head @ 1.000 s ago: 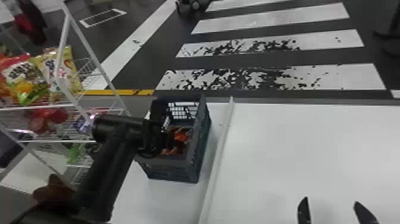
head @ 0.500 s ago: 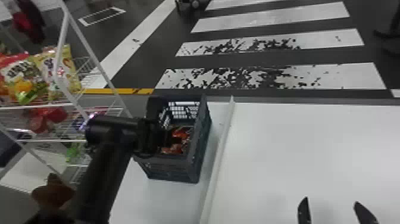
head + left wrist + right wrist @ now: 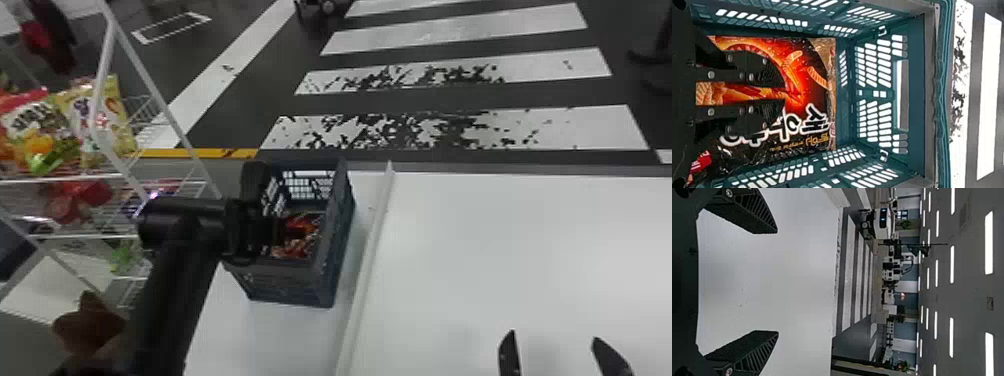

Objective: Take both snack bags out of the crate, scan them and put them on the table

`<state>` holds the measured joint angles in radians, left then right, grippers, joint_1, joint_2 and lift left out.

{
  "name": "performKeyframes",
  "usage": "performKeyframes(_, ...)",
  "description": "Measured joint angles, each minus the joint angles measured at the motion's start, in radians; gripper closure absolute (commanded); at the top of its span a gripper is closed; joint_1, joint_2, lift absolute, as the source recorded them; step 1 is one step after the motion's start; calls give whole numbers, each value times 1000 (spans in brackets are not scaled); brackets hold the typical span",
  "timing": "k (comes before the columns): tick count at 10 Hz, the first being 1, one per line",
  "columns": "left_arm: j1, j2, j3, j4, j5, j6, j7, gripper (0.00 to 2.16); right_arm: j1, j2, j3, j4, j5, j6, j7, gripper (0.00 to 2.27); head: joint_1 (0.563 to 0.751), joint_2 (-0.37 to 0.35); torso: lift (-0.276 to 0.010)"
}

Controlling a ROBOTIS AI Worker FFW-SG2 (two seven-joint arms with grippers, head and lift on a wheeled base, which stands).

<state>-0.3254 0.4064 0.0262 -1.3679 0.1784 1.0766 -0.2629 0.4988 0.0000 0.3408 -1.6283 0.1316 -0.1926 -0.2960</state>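
In the head view my left gripper reaches into the dark crate, over a red-orange snack bag. Seen from the left wrist, the left gripper has its fingers apart by a narrow gap, with the printed front of the black and orange bag behind them. A small red patch shows near that bag's lower left; whether it belongs to a second bag I cannot tell. My right gripper is parked above the white table at the lower right; its wrist view has the right gripper wide open and holding nothing.
The crate's walls stand close around the left fingers. A raised white strip runs along the table just right of the crate. To the left stands a wire rack with colourful snack bags.
The left arm has shifted slightly to the left in the head view, its gripper staying within the crate. The right gripper has kept its place.
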Motion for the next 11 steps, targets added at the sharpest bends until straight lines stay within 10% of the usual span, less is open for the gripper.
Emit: performKeyframes(11, -48, -21, -83, 134, -10, -87, -19, 144, -2, 0, 0, 8, -3, 11, 8, 76, 695, 336, -92)
